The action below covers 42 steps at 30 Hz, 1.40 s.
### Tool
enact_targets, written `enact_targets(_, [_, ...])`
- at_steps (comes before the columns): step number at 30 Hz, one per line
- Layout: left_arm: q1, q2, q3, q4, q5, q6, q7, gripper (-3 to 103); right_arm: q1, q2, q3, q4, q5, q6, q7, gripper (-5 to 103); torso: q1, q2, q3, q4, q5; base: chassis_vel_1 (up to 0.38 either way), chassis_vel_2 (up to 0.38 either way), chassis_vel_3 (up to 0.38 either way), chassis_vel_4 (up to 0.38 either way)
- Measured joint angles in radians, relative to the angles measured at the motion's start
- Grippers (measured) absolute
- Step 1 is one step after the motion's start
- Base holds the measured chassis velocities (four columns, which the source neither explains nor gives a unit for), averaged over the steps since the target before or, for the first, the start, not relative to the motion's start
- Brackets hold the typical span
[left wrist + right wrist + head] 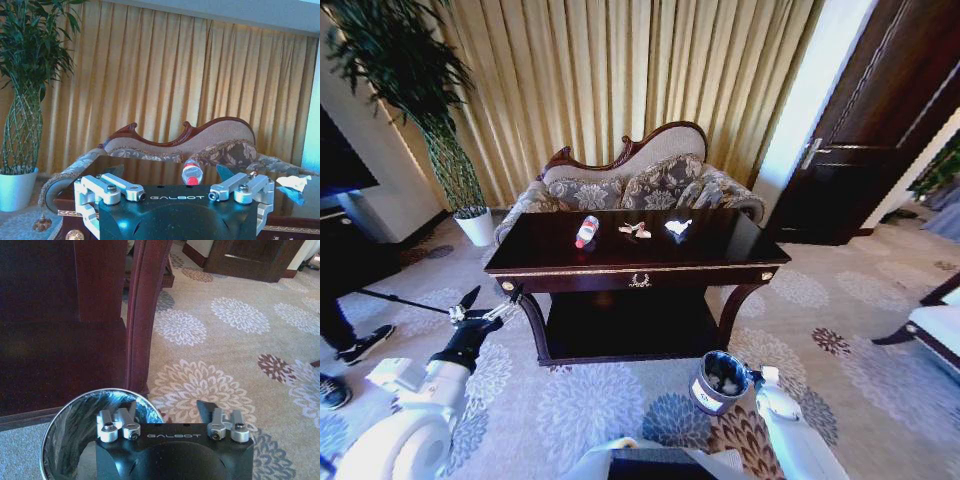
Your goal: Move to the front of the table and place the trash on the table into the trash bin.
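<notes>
The dark glossy table (pixel 630 268) stands straight ahead of me. On its top lie a clear bottle with a red label (pixel 585 231), tan scraps (pixel 635 230) and a crumpled white paper wad (pixel 678 227). The grey trash bin (pixel 720 381) with its black liner sits on the carpet by the table's front right leg. My right gripper (pixel 169 411) is open and straddles the bin's rim (pixel 92 400), one finger (pixel 132 410) over the liner. My left gripper (pixel 492 297) hangs open off the table's front left corner, facing the bottle (pixel 191 173) and the paper wad (pixel 294 182).
A patterned sofa (pixel 640 180) sits right behind the table. A potted plant in a white pot (pixel 475 226) is at the back left and a dark door (pixel 880 120) at the right. A person's shoes (pixel 360 345) are at the left edge, a white-cushioned bench (pixel 935 325) at the right.
</notes>
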Motion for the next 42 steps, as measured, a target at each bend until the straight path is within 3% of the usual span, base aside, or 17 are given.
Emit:
enact_targets(5, [0.002,0.0,-0.003,0.0,0.0,-0.001,0.0,100,-0.007,0.0,0.002,0.013,0.039,0.0,-0.001,89,0.0,0.0,0.0,0.0001,-0.0001,0.0,0.0,0.0,0.0])
enact_targets(9, [0.002,-0.003,-0.002,0.0,0.0,-0.001,0.0,100,-0.01,0.001,0.003,0.016,0.045,0.0,-0.001,97,0.0,0.0,0.0,0.0001,0.0,0.0,0.0,0.0,0.0])
enact_targets(21, [0.003,-0.007,-0.002,0.0,0.002,-0.002,0.0,100,-0.043,-0.005,0.015,0.095,0.114,-0.001,-0.003,100,0.0,0.0,0.0,0.0001,0.0002,0.0,0.0,0.0,0.0])
enact_targets(34, [0.005,-0.01,0.014,0.0,0.015,-0.003,-0.001,100,-0.209,-0.009,0.082,0.701,0.195,-0.006,-0.062,100,0.0,0.0,0.0,-0.0001,-0.0001,0.0,0.0,0.0,0.0])
enact_targets(37, [0.005,-0.015,0.023,0.0,0.026,-0.003,-0.002,100,-0.234,0.013,0.08,0.906,0.209,-0.039,-0.064,100,0.0,0.0,0.0,0.0002,-0.0002,0.0,0.0,0.0,0.0])
enact_targets(42, [0.01,-0.019,0.019,0.0,0.029,-0.018,-0.013,100,-0.243,0.036,0.073,1.076,0.18,-0.088,-0.063,100,0.0,0.0,0.0,0.0,0.0,0.0,0.0,0.0,0.0])
